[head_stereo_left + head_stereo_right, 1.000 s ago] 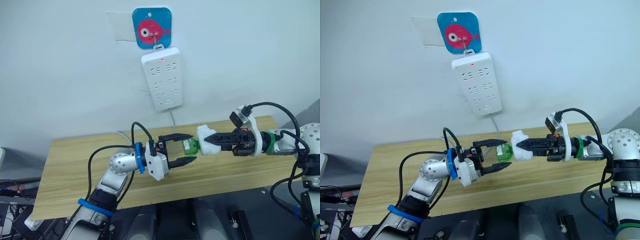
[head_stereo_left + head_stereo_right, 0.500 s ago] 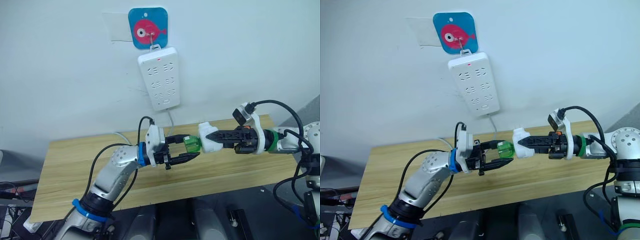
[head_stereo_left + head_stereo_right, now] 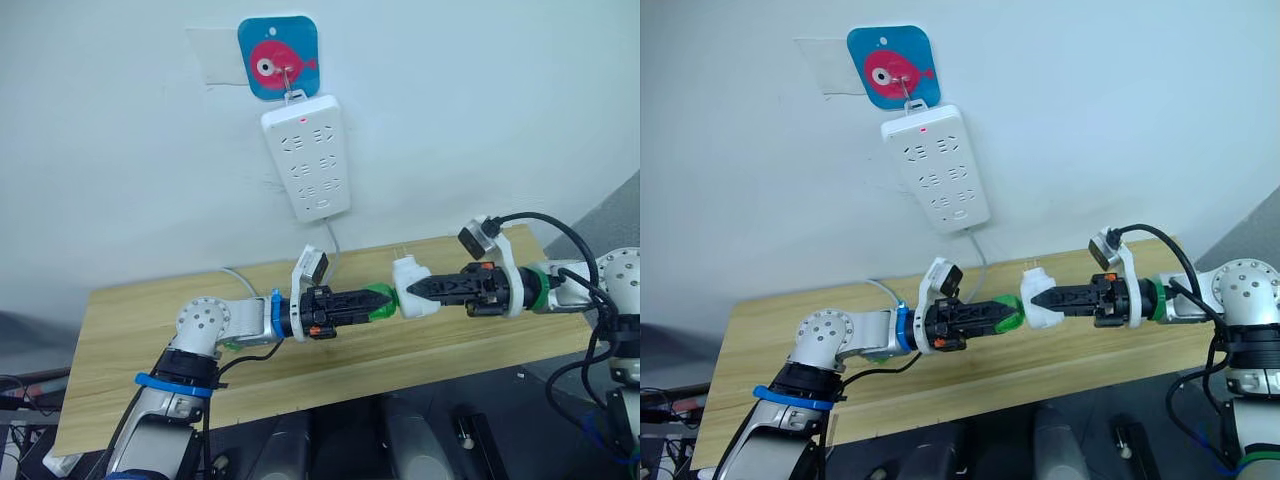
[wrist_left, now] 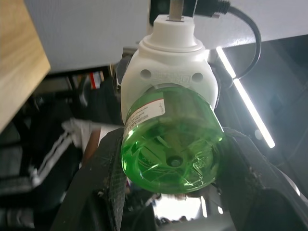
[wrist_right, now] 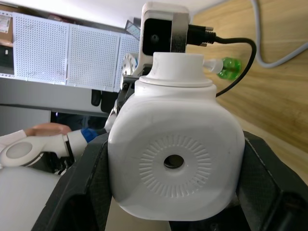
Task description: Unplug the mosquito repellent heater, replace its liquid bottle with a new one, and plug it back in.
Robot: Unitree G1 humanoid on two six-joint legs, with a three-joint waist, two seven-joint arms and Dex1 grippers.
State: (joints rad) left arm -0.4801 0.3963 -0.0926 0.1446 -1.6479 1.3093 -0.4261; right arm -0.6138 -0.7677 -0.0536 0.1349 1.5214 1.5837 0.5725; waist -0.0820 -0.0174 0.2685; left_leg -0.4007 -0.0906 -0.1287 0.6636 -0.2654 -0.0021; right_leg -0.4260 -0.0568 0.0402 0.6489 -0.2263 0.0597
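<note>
Above the wooden table (image 3: 130,320), the white mosquito repellent heater (image 3: 410,282) is held sideways, its plug prongs pointing up. My right gripper (image 3: 418,291) is shut on the heater's sides. A green liquid bottle (image 3: 382,301) sticks out of the heater toward my left arm, and my left gripper (image 3: 376,299) is shut on it. In the left wrist view the bottle's base (image 4: 171,142) faces the camera with its neck in the heater (image 4: 166,79). The right wrist view shows the heater's round hole (image 5: 172,162) between my fingers (image 5: 89,187).
A long white power strip (image 3: 305,158) with a red light hangs on the wall from a blue fish hook (image 3: 278,58); its cable drops to the table. Another green bottle (image 5: 230,64) lies on the table behind my left arm.
My left gripper has turned and shut on the green bottle it was open around. The heater stays in my right gripper. The camera has shifted a little.
</note>
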